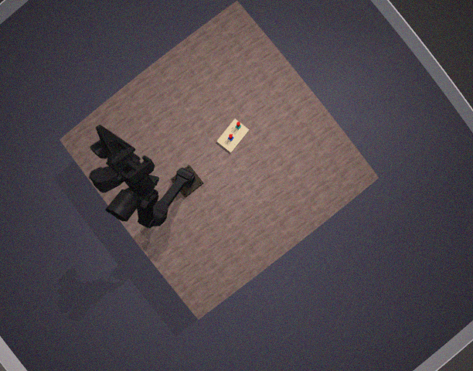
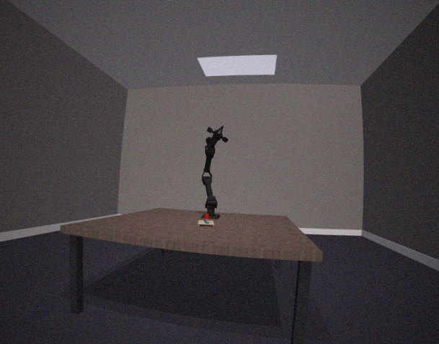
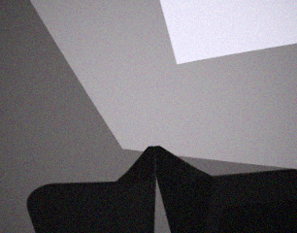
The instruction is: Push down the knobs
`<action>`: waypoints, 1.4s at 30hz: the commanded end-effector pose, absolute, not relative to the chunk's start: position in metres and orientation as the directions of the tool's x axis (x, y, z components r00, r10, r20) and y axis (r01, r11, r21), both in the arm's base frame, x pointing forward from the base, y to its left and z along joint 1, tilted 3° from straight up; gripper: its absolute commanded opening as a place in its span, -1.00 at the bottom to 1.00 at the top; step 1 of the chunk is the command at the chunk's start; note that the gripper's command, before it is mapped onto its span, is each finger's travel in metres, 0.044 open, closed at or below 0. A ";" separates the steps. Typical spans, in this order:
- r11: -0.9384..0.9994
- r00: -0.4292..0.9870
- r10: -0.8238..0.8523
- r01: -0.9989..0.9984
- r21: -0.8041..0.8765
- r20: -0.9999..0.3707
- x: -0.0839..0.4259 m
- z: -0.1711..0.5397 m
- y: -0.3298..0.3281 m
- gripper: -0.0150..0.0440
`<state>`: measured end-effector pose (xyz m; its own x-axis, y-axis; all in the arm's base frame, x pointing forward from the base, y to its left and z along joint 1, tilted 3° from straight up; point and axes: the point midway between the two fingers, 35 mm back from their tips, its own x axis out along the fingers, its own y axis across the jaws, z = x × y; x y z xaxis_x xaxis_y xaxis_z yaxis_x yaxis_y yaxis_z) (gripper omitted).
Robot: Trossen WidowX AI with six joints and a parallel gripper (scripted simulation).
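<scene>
The pale circuit board [image 1: 225, 141] [image 2: 201, 223] stands on the table. One red knob [image 1: 238, 124] is above a teal potentiometer [image 1: 238, 127] near one end of the board. The other red knob [image 1: 230, 136] is above a blue potentiometer [image 1: 230, 139]. In the exterior view the red knobs [image 2: 206, 216] overlap, and how far down each sits is too small to tell. My gripper [image 1: 98, 127] [image 2: 222, 127] [image 3: 153, 151] is shut and empty, fingertips together. It is raised high, far from the board, and points up toward the ceiling.
The brown wooden table [image 1: 268, 223] [image 2: 249, 231] carries the arm's base [image 1: 195, 182] [image 2: 211, 216], close to the board. The arm rises from it and leans toward one table edge. A bright ceiling panel [image 2: 238, 65] [image 3: 236, 29] is overhead.
</scene>
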<state>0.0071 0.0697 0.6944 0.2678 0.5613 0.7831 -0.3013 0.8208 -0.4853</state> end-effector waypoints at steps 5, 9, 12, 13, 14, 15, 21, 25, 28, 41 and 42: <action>0.830 0.354 0.542 -0.366 -0.420 0.762 0.046 0.688 0.078 -0.49; 0.829 0.436 0.550 -0.391 -0.400 0.713 0.082 0.677 0.089 -0.49; 0.820 0.485 0.568 -0.398 -0.410 0.665 0.110 0.665 0.100 -0.49; 0.818 0.501 0.573 -0.401 -0.414 0.648 0.119 0.660 0.103 -0.49; 0.815 0.516 0.579 -0.403 -0.417 0.631 0.128 0.656 0.106 -0.49; 0.812 0.532 0.584 -0.407 -0.419 0.614 0.138 0.651 0.109 -0.49; 0.810 0.643 0.585 -0.442 -0.385 0.493 0.187 0.621 0.120 -0.49; 0.815 0.719 0.576 -0.463 -0.350 0.389 0.221 0.595 0.124 -0.49; 0.820 0.768 0.563 -0.473 -0.323 0.305 0.245 0.574 0.127 -0.49; 0.841 0.878 0.473 -0.474 -0.260 -0.069 0.322 0.472 0.122 -0.49; 0.844 0.880 0.464 -0.474 -0.251 -0.101 0.327 0.464 0.121 -0.49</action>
<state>0.3126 0.1243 0.4869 0.8705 0.4918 -0.0199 -0.4794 0.8381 -0.2604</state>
